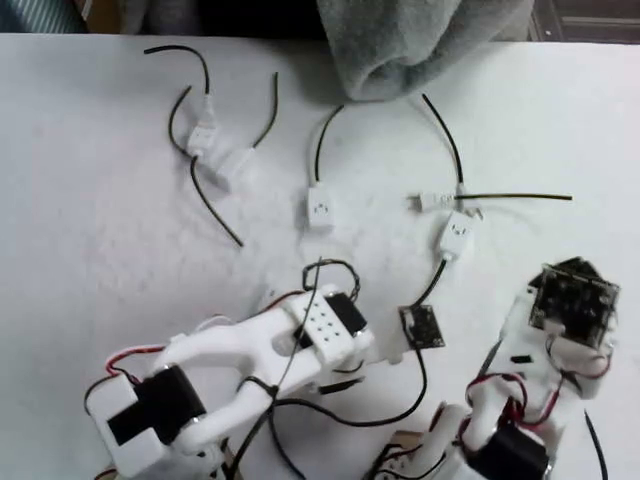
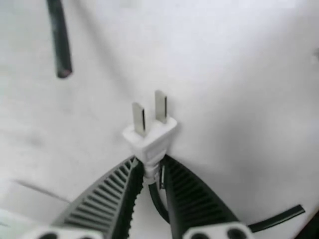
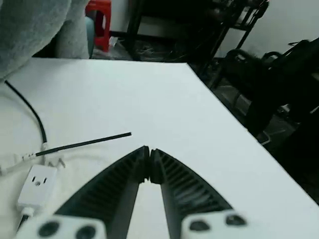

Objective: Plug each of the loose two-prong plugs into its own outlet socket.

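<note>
My left gripper (image 2: 152, 172) is shut on the neck of a white two-prong plug (image 2: 149, 134); its prongs point away from the fingers, above the bare white table. The left arm (image 1: 250, 350) lies low at the front centre. A white outlet socket (image 1: 320, 207) on a black cord lies a little beyond it. A second socket (image 1: 457, 235) lies to the right, with a loose white plug (image 1: 432, 201) beside it. Farther left, a third socket (image 1: 203, 138) touches another white plug (image 1: 232, 165). My right gripper (image 3: 149, 157) is shut on nothing, raised over the table right of the socket (image 3: 37, 184).
A grey cloth (image 1: 410, 45) hangs over the table's far edge at the centre. Black cord ends (image 1: 520, 197) trail across the table. The table's right edge (image 3: 239, 134) drops off to dark furniture. Arm wires (image 1: 390, 415) loop at the front.
</note>
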`<state>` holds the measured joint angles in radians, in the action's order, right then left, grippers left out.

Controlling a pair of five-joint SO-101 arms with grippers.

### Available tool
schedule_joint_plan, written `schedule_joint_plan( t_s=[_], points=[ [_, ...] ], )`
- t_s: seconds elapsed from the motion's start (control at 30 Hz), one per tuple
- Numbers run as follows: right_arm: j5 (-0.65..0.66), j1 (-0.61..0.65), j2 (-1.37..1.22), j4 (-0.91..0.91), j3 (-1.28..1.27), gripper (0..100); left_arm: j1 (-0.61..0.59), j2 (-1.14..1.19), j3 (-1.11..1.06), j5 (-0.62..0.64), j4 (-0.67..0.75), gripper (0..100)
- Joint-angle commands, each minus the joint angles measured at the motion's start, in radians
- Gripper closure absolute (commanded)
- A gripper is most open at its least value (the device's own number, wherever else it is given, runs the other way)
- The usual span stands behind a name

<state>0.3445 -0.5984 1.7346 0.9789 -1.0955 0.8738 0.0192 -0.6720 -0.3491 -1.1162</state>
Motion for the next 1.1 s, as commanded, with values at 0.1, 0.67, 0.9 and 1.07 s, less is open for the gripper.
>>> schedule_joint_plan(
  t_s=[0.1, 0.67, 0.9, 1.07],
  points=[
    [0.003, -0.035, -0.007, 0.002, 0.138, 97.8, -0.185, -0.012, 0.04, -0.077, 0.057, 98],
    [-0.126, 0.082, -0.007, -0.203, -0.433, 97.8, -0.883, -0.157, 0.439, -0.528, -0.196, 98],
    [-0.057, 0.265, -0.007, -0.234, -0.525, 97.8, -1.152, -0.302, 0.439, -0.727, -0.339, 98],
    [-0.034, 0.283, -0.007, -0.234, -0.535, 97.8, -1.372, -0.3, 0.365, -0.878, -0.315, 98]
  ],
)
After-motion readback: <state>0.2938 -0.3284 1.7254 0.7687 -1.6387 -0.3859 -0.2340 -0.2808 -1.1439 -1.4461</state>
